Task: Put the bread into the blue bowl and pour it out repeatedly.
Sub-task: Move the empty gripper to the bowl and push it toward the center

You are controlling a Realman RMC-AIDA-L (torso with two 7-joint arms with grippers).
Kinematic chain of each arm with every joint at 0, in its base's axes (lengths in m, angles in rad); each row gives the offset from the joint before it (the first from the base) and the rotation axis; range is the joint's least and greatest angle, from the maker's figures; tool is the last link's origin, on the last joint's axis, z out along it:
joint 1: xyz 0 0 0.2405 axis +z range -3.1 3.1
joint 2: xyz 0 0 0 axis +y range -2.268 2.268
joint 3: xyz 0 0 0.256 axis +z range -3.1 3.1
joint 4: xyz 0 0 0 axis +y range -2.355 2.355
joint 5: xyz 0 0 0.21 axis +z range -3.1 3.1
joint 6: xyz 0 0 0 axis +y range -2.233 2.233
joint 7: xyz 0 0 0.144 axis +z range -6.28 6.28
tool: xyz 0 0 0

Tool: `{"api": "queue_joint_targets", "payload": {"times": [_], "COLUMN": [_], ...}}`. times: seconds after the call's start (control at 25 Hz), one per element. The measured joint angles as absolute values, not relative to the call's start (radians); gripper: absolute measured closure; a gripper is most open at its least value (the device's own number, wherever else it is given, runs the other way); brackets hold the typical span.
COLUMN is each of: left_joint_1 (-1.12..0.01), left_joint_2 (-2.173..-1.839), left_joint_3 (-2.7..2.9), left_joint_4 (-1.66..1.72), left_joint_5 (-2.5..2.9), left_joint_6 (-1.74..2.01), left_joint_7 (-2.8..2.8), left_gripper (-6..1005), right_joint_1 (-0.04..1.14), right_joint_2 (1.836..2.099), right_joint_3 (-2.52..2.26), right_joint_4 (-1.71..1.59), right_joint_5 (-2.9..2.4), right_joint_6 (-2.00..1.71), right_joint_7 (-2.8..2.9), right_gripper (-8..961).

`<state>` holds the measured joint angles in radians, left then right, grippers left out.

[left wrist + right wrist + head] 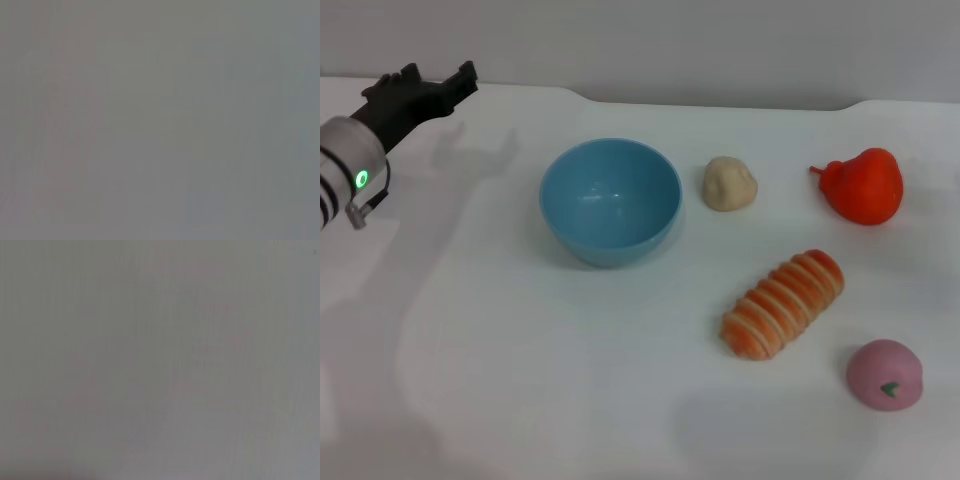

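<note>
The bread [783,303] is lying on the white table [520,380], striped side up, angled with one end pointing toward the far right and the other toward the near left. It is sitting to the right of the blue bowl [610,200] and nearer the robot, well apart from it. The blue bowl is standing upright with nothing inside it.

A small round beige lump [730,184] is resting just beside the bowl on its right. A red-orange pear-shaped toy [863,186] is lying farther right, near the table's far edge. A pink round toy [886,374] with a small green mark is sitting near the bread's right, closer to the robot.

The left gripper [432,85] is hovering at the far left of the table, well apart from the bowl and the bread, and is grasping nothing; its fingers are parted wide. The right gripper is not appearing in the head view. Both wrist views are showing only a featureless grey surface.
</note>
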<state>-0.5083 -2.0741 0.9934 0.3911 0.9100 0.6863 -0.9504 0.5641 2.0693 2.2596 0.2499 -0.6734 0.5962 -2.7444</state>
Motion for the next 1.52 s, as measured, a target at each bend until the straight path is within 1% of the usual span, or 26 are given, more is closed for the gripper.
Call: {"api": "queue_joint_targets", "payload": {"times": [0.12, 0.2, 0.32, 0.52, 0.96, 1.2, 1.52], "left_joint_1": [-0.501, -0.488, -0.473, -0.478, -0.472, -0.492, -0.5], "left_joint_2": [-2.074, -2.072, -2.078, -2.079, -2.079, -2.079, -2.079], "left_joint_3": [0.992, 0.988, 0.988, 0.988, 0.93, 0.925, 0.925], "left_joint_4": [0.335, 0.251, 0.169, 0.031, -0.038, -0.04, -0.041], "left_joint_5": [0.808, 0.66, 0.514, 0.39, 0.373, 0.371, 0.37], "left_joint_6": [0.757, 0.869, 0.999, 1.146, 1.124, 1.042, 1.032], "left_joint_7": [-0.852, -0.701, -0.464, -0.172, -0.105, -0.105, -0.104], "left_gripper": [172, 172, 172, 172, 171, 171, 172], "right_joint_1": [0.566, 0.567, 0.567, 0.568, 0.57, 0.571, 0.574], "right_joint_2": [2.069, 2.069, 2.069, 2.069, 2.07, 2.072, 2.072], "right_joint_3": [2.26, 2.26, 2.26, 2.262, 2.264, 2.264, 2.264], "right_joint_4": [0.25, 0.25, 0.25, 0.25, 0.242, 0.238, 0.238], "right_joint_5": [-0.673, -0.673, -0.673, -0.673, -0.672, -0.667, -0.666], "right_joint_6": [0.59, 0.589, 0.588, 0.588, 0.587, 0.587, 0.587], "right_joint_7": [-2.744, -2.744, -2.744, -2.744, -2.744, -2.744, -2.744], "right_gripper": [412, 413, 413, 413, 412, 412, 413]}}
